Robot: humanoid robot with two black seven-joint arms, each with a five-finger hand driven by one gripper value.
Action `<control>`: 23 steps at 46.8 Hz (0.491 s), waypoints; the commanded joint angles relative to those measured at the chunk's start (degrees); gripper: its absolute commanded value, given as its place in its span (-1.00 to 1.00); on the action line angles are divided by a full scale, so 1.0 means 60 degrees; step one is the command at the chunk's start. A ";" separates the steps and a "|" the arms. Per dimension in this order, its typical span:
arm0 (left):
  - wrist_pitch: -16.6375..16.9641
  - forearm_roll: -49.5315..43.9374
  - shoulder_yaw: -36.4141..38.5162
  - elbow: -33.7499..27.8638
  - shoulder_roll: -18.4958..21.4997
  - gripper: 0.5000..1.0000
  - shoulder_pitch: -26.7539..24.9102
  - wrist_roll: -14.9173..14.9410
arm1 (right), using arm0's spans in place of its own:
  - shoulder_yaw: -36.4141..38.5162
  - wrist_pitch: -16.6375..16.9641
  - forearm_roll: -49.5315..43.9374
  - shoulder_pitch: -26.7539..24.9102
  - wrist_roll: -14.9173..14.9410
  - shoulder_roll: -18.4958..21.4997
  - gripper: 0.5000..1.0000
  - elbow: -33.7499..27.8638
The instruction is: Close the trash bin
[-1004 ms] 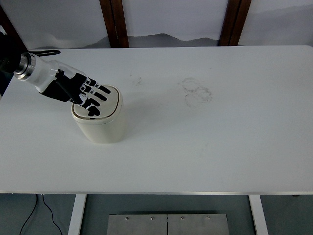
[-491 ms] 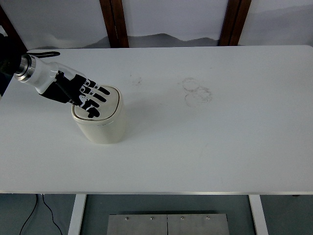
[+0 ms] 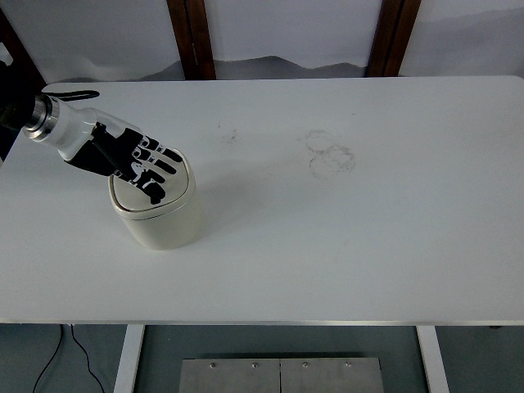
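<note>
Left hand (image 3: 141,164) flat on trash bin (image 3: 157,219) lid (image 3: 174,187), fingers spread, gripping nothing — palm load seats lid. Bin at table (image 3: 368,246) 9 o'clock.

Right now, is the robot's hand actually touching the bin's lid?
Touching. The head view shows the left hand lying flat, fingers spread, on the lid of the bin, with no gap visible.
</note>
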 commanded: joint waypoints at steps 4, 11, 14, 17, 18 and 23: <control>-0.0015 -0.0001 -0.0010 0.0002 0.0057 1.00 -0.0062 -0.0012 | 0.0000 -0.0012 0.0000 0.0000 0.0001 0.0000 0.98 0.0000; -0.0030 -0.0001 -0.0039 0.0016 0.0116 1.00 -0.0135 -0.0013 | 0.0000 0.0002 0.0000 0.0000 0.0001 0.0000 0.98 0.0000; -0.0044 -0.0001 -0.0054 0.0016 0.0131 1.00 -0.0223 -0.0013 | 0.0000 0.0002 0.0000 0.0000 0.0001 0.0000 0.98 0.0000; -0.0074 -0.0001 -0.0054 0.0016 0.0145 1.00 -0.0384 -0.0013 | 0.0000 -0.0012 0.0000 0.0000 0.0001 0.0000 0.98 0.0000; -0.0074 -0.0001 -0.0054 0.0016 0.0145 1.00 -0.0428 -0.0013 | 0.0000 0.0002 0.0000 0.0000 0.0001 0.0000 0.98 0.0000; -0.0088 -0.0016 -0.0112 0.0060 0.0160 1.00 -0.0721 -0.0013 | 0.0000 0.0002 0.0000 0.0015 0.0001 0.0000 0.98 0.0000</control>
